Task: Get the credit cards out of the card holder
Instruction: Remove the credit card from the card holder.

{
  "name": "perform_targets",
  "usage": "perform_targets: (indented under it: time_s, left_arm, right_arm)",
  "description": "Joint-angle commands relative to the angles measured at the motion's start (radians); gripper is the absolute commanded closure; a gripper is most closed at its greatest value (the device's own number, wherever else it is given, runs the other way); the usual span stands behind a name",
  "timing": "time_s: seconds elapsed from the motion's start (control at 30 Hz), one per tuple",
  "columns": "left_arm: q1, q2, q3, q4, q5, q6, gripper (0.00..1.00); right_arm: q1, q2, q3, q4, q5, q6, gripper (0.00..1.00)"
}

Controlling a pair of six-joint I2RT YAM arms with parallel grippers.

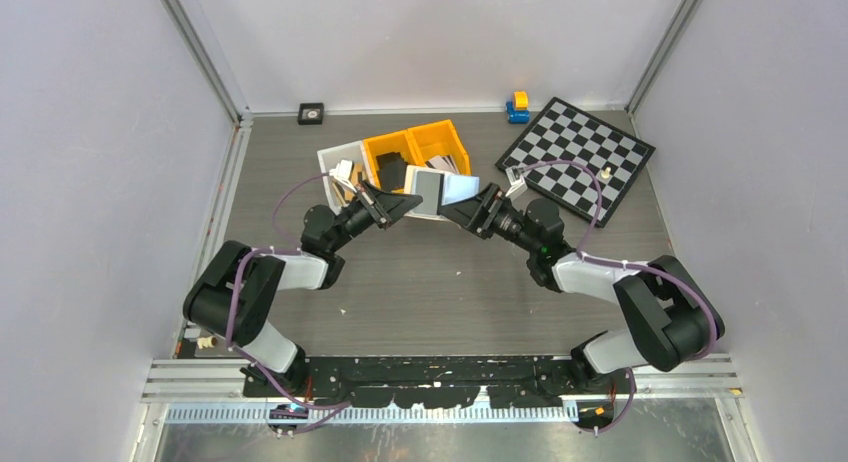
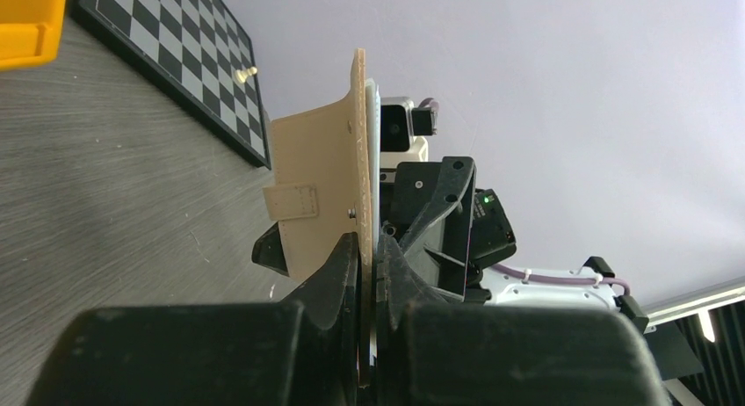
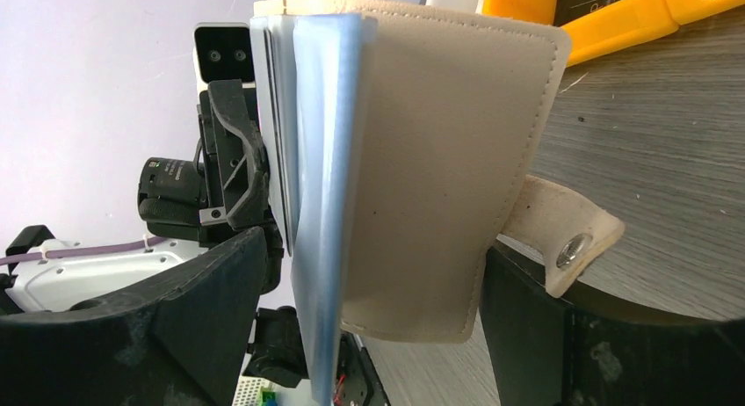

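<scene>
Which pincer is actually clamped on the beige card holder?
The left pincer, shut on an edge of the beige bifold card holder; the right pincer stands open.

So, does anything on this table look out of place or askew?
Yes, the chessboard at the far right lies askew, turned diagonally, with one lone pale piece on it. The holder, gripped in the left claw, looks fine.

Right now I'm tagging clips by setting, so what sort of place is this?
Probably a robotics lab test cell: a table enclosed by plain white panels on aluminium rails, with orange bins and a chessboard as props.
</scene>
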Motion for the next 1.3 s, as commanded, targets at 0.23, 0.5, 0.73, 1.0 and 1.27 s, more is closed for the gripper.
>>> perform_targets:
  time_s: [0.23,0.5,0.73,1.0,1.27]
  left_arm:
    - [-0.026,-0.033,0.030,-0.072,-0.018,0.094,1.00]
    - [-0.026,-0.053,0.024,-0.099,-0.030,0.112,1.00]
    - [-0.026,-0.046,0.027,-0.089,-0.023,0.106,1.00]
    - [-0.026,-0.043,0.031,-0.080,-0.011,0.097,1.00]
    - [0.006,-0.145,0.020,-0.228,0.000,0.156,0.54]
  right_arm:
    - [-0.023,-0.164,-0.049,-0.051,0.134,-0.055,0.12]
    - [-0.037,-0.225,-0.062,-0.081,0.142,-0.077,0.26]
    - [-0.037,-0.191,-0.044,-0.068,0.101,-0.077,0.40]
    - [-0.036,-0.166,-0.025,-0.076,0.079,-0.069,0.76]
    - [-0.047,-0.174,-0.004,-0.114,0.034,-0.082,0.99]
